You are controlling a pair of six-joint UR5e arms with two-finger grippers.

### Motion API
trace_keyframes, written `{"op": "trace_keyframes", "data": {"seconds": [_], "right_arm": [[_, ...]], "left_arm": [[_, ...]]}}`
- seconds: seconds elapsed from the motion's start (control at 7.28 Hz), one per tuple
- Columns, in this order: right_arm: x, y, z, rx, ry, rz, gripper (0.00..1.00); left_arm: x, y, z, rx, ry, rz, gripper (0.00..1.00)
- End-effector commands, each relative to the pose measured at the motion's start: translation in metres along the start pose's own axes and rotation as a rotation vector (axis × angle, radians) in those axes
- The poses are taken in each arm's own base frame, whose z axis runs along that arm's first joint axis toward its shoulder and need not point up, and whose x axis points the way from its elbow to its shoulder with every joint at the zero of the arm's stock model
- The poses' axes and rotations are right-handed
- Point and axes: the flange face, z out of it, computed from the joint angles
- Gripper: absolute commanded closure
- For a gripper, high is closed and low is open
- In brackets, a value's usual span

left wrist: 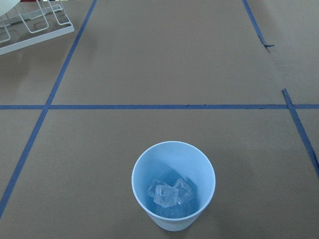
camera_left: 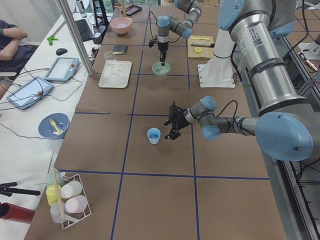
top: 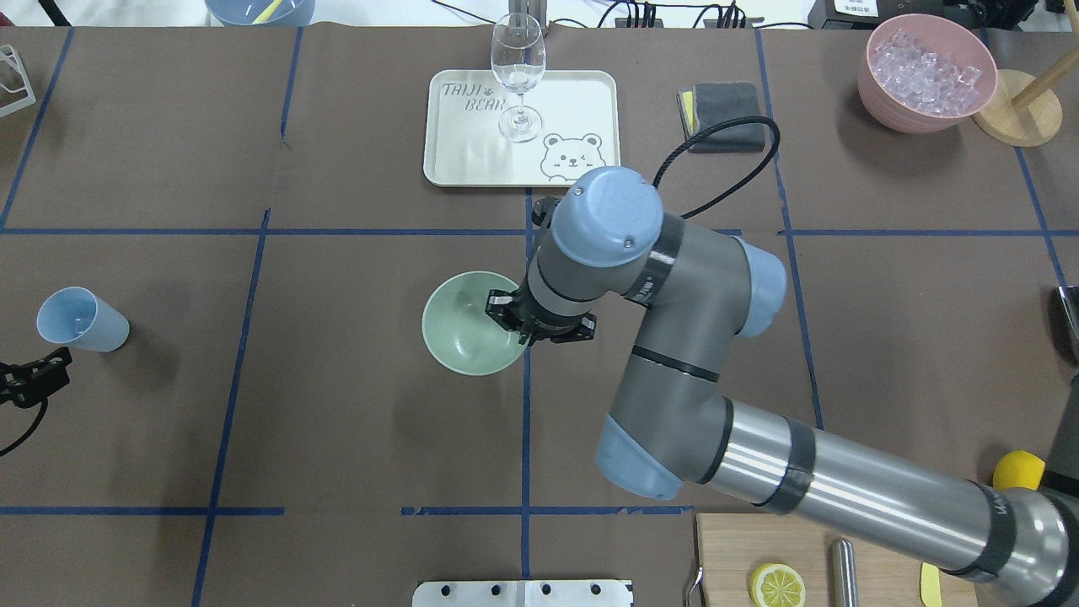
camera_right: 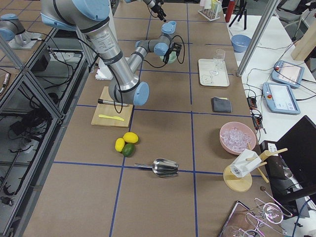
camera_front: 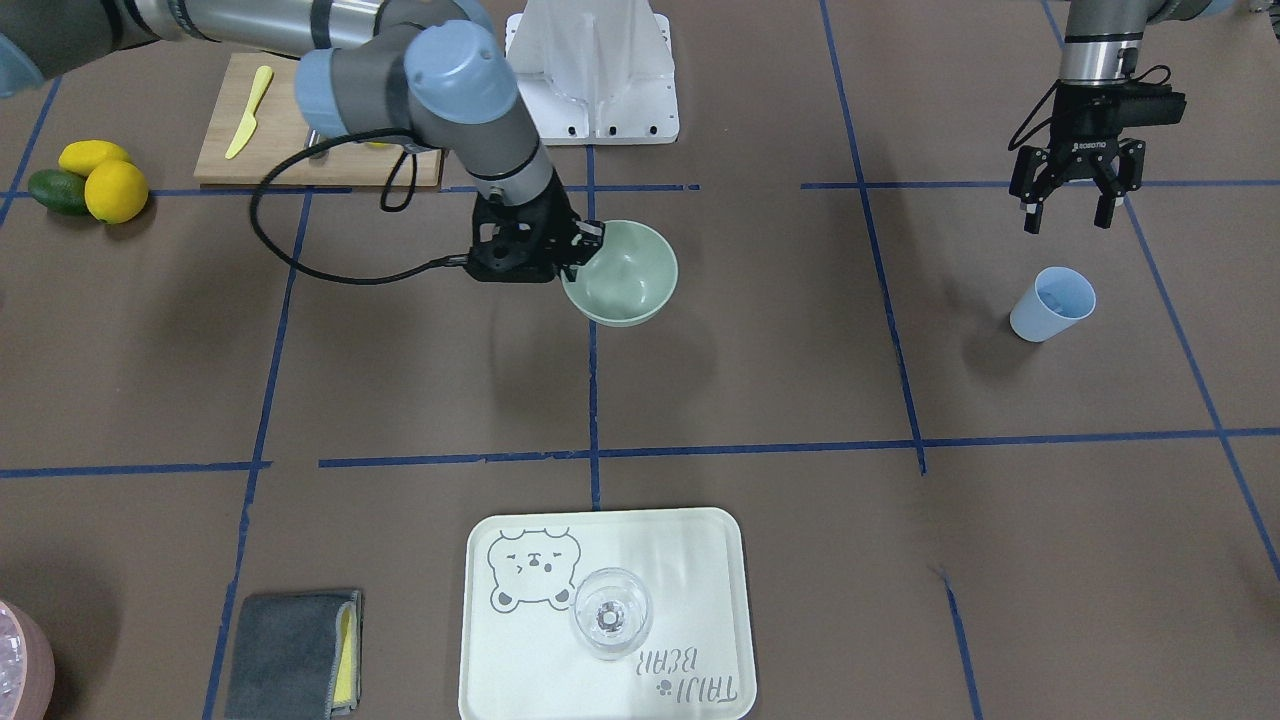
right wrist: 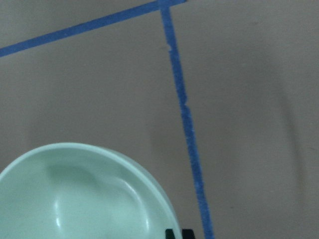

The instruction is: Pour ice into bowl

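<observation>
**Ice sits in the cup, nothing poured yet**

The right arm reaches to the middle of the table, and the right gripper [camera_front: 585, 245] is clamped on the near rim of the bowl [camera_front: 625, 275], one finger inside and one outside as far as the wrist view shows. The sage-green bowl is empty. Well apart on the left side stands the blue cup [camera_front: 1052, 304], upright and untouched. The left gripper [camera_front: 1067, 218] hangs just on its near side with its jaws spread and nothing between them. The ice [left wrist: 169, 193], a few small clear cubes, lies at the bottom of the cup.

So I judge the task to be at its start. The bowl is in hand, but the cup has yet to be grasped, carried over and tipped.

The table [camera_front: 800, 380] is covered in brown paper marked into squares by blue tape. At the far edge a pale tray [camera_front: 700, 540] carries a wine glass [camera_front: 611, 612], with a folded grey cloth [camera_front: 290, 650] to its right. On the near right are a wooden board [camera_front: 290, 150] and some lemons [camera_front: 115, 190]. A pink bowl [top: 877, 84] of clear pieces stands at the far right. Beyond the table is a white desk with tablets.
</observation>
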Motion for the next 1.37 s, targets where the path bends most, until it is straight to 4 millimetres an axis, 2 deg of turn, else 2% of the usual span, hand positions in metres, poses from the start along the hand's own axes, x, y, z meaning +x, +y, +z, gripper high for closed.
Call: {"op": "trace_keyframes", "data": {"seconds": [0.0,0.27,0.55,0.69,0.82,0.96,1.1,1.24], "right_arm": [[-0.063,0.004,0.031,0.013,0.037,0.009,1.00],[-0.085,0.000,0.061,0.042,0.051,0.003,1.00],[-0.088,0.003,0.067,0.061,0.052,-0.003,1.00],[-0.088,0.003,0.066,0.060,0.050,-0.003,0.67],[-0.089,0.004,0.064,0.062,0.042,-0.005,0.01],[-0.095,0.007,0.055,0.063,0.023,-0.006,0.00],[-0.103,0.005,0.045,0.067,0.006,-0.011,0.00],[-0.108,0.001,0.036,0.073,-0.003,-0.009,0.00]], "left_arm": [[0.006,-0.002,0.008,0.079,-0.007,-0.007,0.01],[0.007,0.003,0.018,0.112,-0.021,0.002,0.01],[0.013,0.016,0.032,0.129,-0.020,-0.011,0.01],[0.013,0.024,0.038,0.140,-0.028,-0.005,0.01],[0.019,0.030,0.044,0.160,-0.023,-0.014,0.01],[0.033,0.037,0.053,0.181,-0.012,-0.016,0.01],[0.033,0.042,0.059,0.197,-0.020,-0.010,0.01],[0.023,0.047,0.065,0.212,-0.040,0.002,0.01]]}}
